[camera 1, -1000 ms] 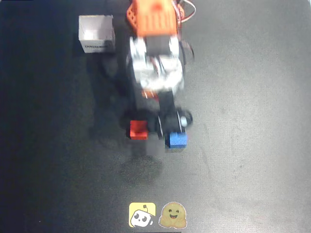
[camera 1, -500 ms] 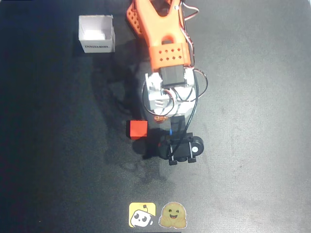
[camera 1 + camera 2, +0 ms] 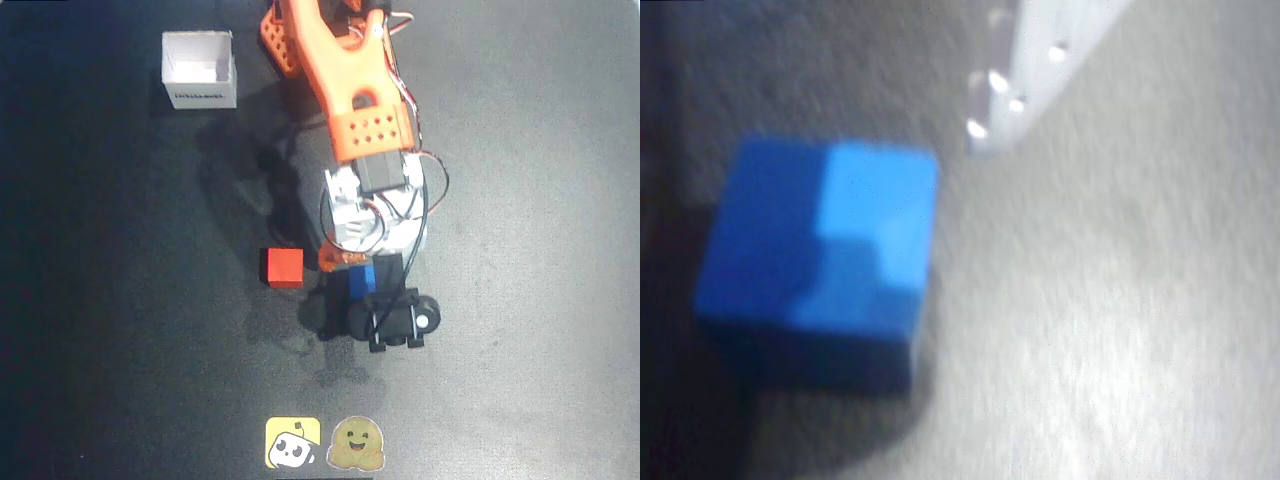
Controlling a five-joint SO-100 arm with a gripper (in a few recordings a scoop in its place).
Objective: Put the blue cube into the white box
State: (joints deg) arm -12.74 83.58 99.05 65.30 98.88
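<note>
The blue cube (image 3: pixel 363 277) rests on the dark table, half covered from above by the orange arm's head. My gripper (image 3: pixel 372 298) hangs right over it, pointing down. In the wrist view the blue cube (image 3: pixel 820 255) sits blurred at the left on the table, and a pale finger (image 3: pixel 1025 60) stands apart from it at the top, with nothing gripping the cube. The white box (image 3: pixel 200 70) stands open-topped at the far upper left, well away from the gripper.
A red cube (image 3: pixel 283 267) lies just left of the blue one, close to the gripper. Two stickers (image 3: pixel 325 443) lie at the table's bottom edge. The arm's base (image 3: pixel 300 30) is at the top centre.
The arm has stretched downward and to the right over the blue cube. The cube was hidden half a second ago and now partly shows. Neither cube has shifted.
</note>
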